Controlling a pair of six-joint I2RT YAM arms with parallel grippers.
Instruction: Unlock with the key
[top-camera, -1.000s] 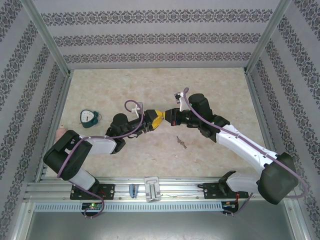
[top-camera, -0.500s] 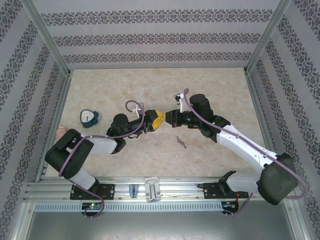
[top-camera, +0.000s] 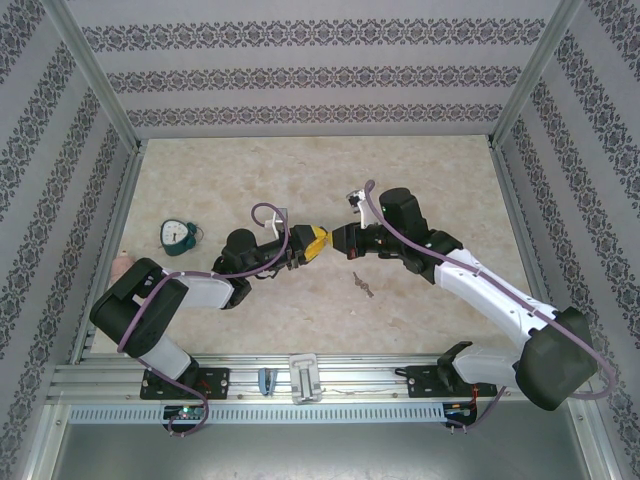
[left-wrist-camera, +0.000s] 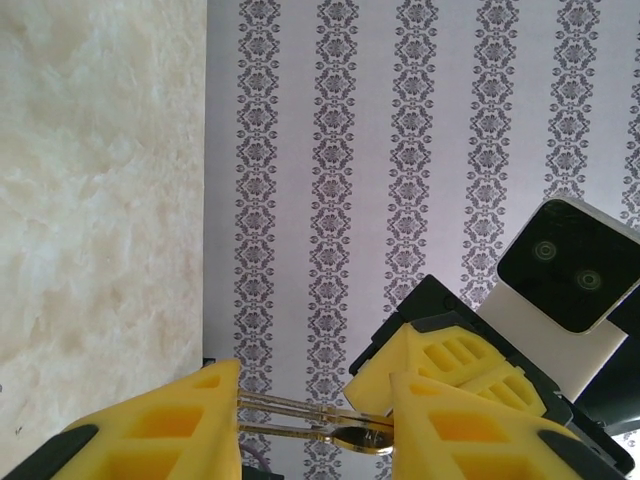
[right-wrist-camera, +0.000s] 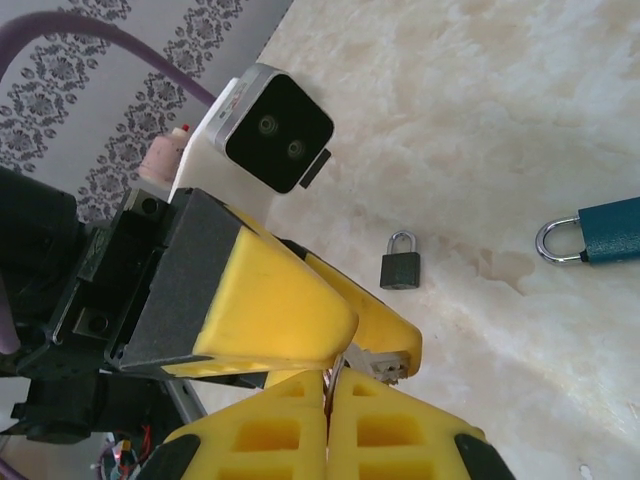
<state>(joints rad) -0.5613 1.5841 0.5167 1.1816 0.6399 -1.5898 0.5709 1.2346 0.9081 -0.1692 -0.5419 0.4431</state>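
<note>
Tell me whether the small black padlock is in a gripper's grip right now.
No, in the right wrist view the black padlock lies free on the table, with nothing touching it.

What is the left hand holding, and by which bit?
The left gripper pinches a thin gold metal loop end to end between its fingers; what it belongs to cannot be told.

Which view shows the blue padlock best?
Right wrist: the blue padlock is close, its silver shackle plain, though the frame edge cuts its body. Top external does not show the padlock.
</note>
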